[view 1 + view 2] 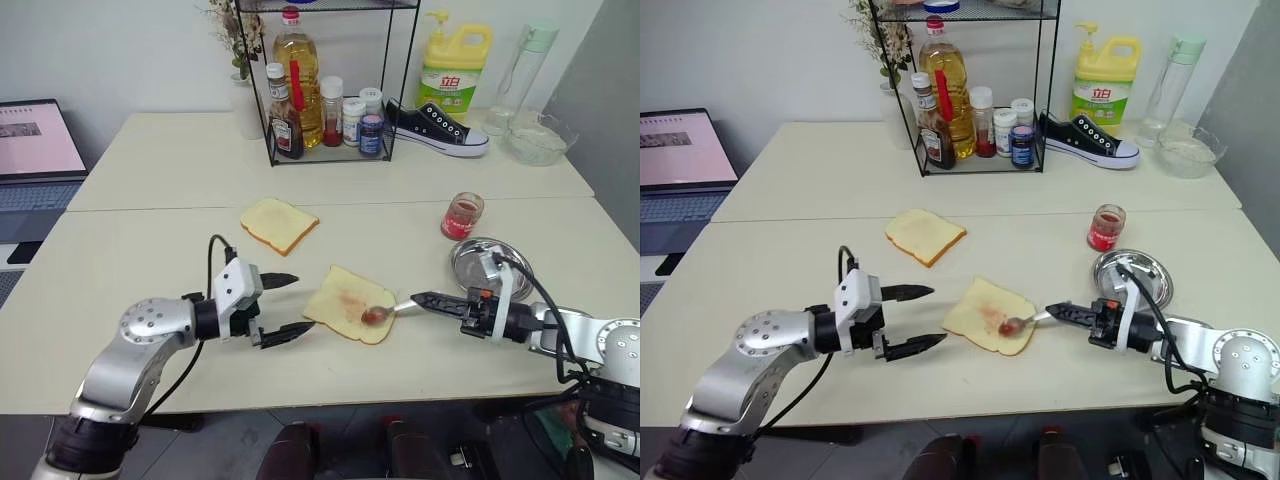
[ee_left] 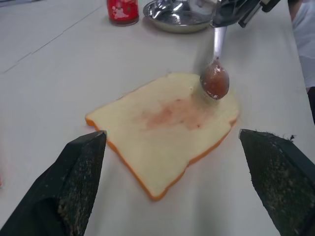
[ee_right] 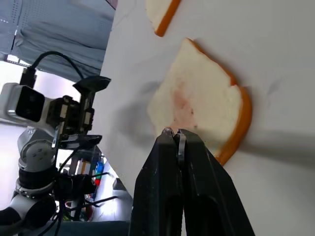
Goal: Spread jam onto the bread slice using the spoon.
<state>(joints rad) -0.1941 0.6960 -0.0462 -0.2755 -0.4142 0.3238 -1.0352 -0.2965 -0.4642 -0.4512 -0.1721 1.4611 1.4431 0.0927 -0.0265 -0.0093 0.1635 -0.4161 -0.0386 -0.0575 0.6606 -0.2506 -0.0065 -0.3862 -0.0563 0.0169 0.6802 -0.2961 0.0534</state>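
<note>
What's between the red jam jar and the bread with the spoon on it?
Just bare table between the jam jar and the bread slice, seen in the left eye view.

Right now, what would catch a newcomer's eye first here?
The right pincer, shut on the spoon, holds its jam-red bowl over the near corner of the bread slice, which bears a faint red smear. The left pincer stands open beside the slice's other edge.

Label on show
The yellow detergent bottle carries a green label with "立白"; other labels are too small to read.
</note>
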